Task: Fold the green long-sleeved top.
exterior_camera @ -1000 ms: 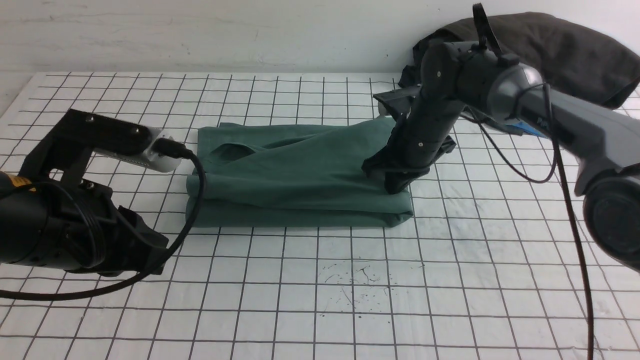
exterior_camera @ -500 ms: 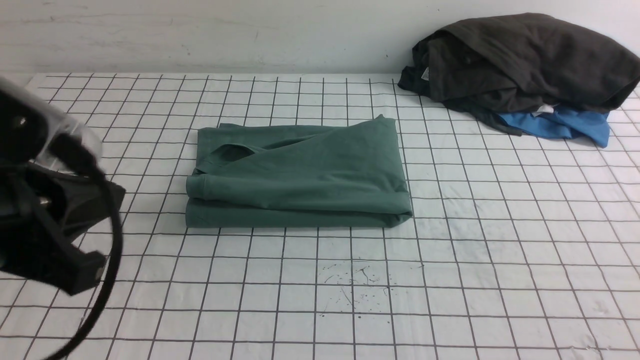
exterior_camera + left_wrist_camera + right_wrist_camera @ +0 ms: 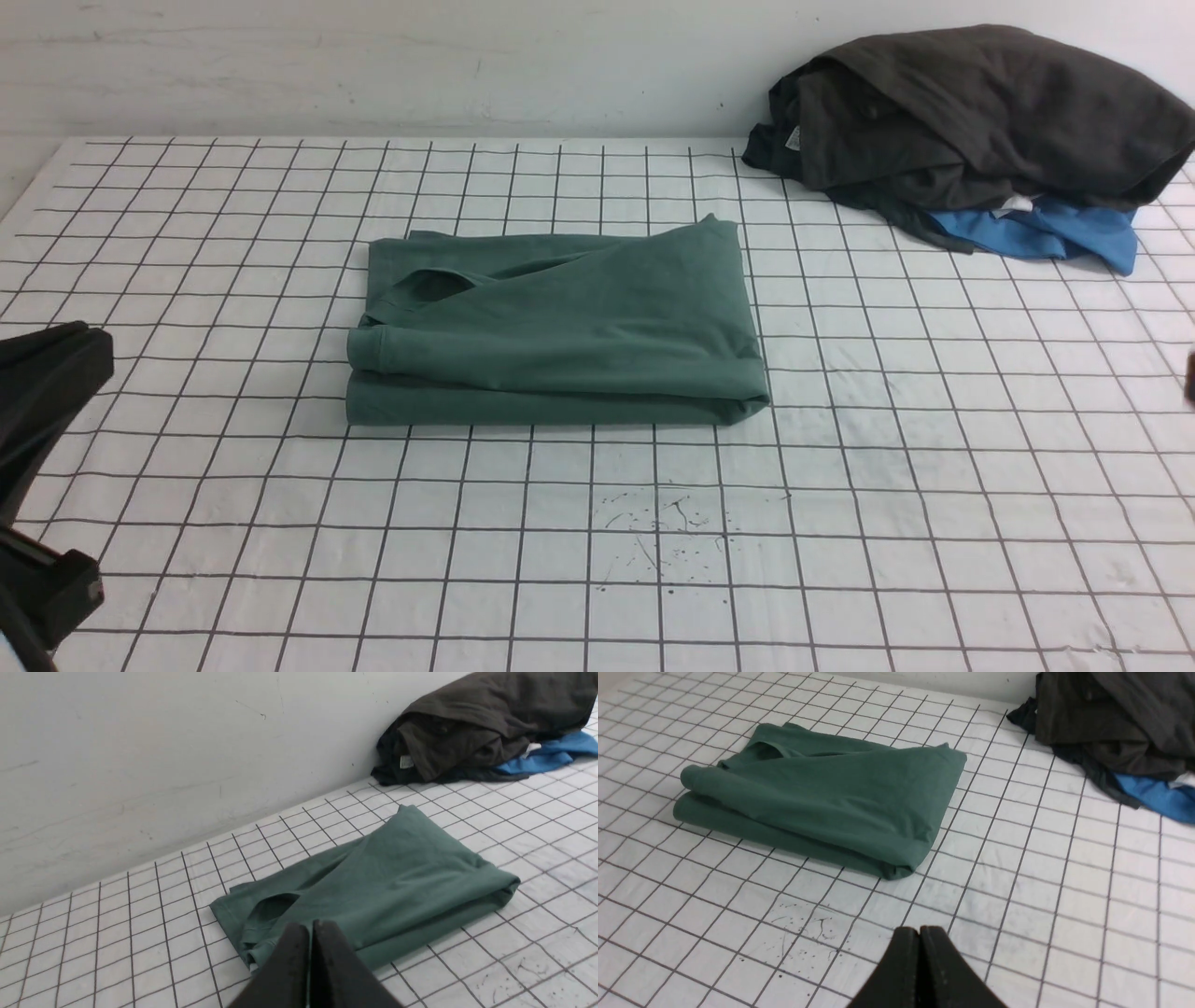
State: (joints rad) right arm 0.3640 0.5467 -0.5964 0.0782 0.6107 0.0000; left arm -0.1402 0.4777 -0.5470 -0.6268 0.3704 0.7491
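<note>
The green long-sleeved top lies folded into a flat rectangle in the middle of the gridded table, neck opening toward the left. It also shows in the left wrist view as the green top and in the right wrist view as the green top. My left gripper is shut and empty, raised above and short of the top's cuff end. My right gripper is shut and empty, over bare table nearer me than the top. In the front view only a dark part of the left arm shows at the left edge.
A dark grey-brown garment is heaped at the back right against the wall, with a bright blue garment under it. Ink specks mark the white grid cloth in front of the top. A white wall bounds the table's far side.
Both arms have pulled back from the top: the right arm has left the front view, the left arm has risen and moved to the left edge. The top lies as before.
</note>
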